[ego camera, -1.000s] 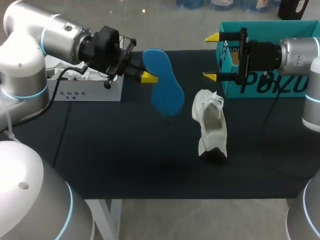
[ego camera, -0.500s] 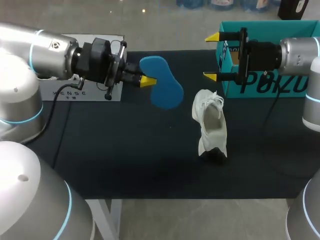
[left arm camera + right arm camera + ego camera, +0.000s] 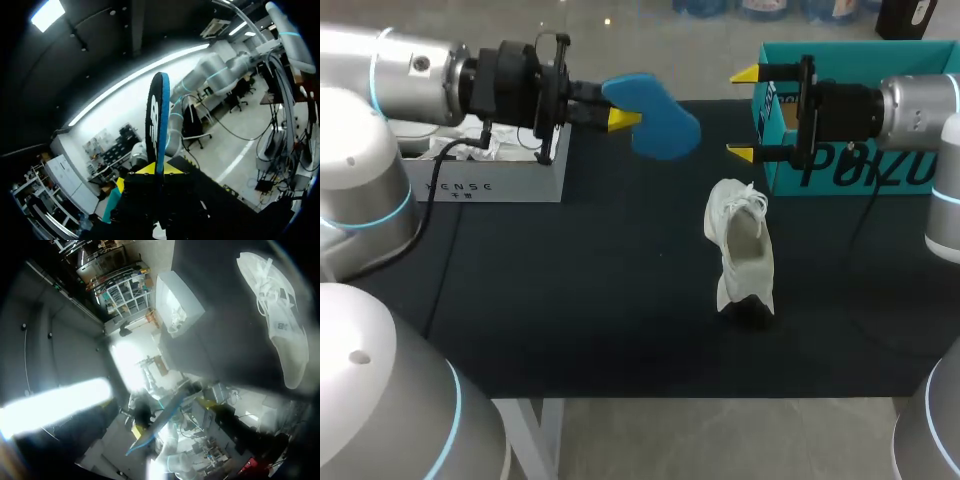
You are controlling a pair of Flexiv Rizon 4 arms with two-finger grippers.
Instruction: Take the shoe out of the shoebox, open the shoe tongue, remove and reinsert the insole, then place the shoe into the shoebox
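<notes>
Two things are only partly seen. The teal shoebox (image 3: 860,172) at the desk's far right corner runs off the head view, and the right arm crosses in front of it, so its inside is hidden. In the left wrist view the blue insole (image 3: 156,125) shows only edge-on, a thin upright blade rising from the left pincer (image 3: 156,169).

From the head view, the left pincer (image 3: 620,117) pinches the insole (image 3: 655,118) at one end and holds it in the air above the desk's far edge, just beside a white box (image 3: 490,185) with crumpled paper inside. The right pincer (image 3: 743,113) is spread wide and holds nothing, its fingers level in front of the shoebox. Its fingers are hard to make out in the right wrist view.

The white shoe (image 3: 740,255) lies alone on the dark desk (image 3: 570,300), right of the middle, well apart from both pincers and near the shoebox. Bare cloth lies on every side of it, widest toward the right and the left.
</notes>
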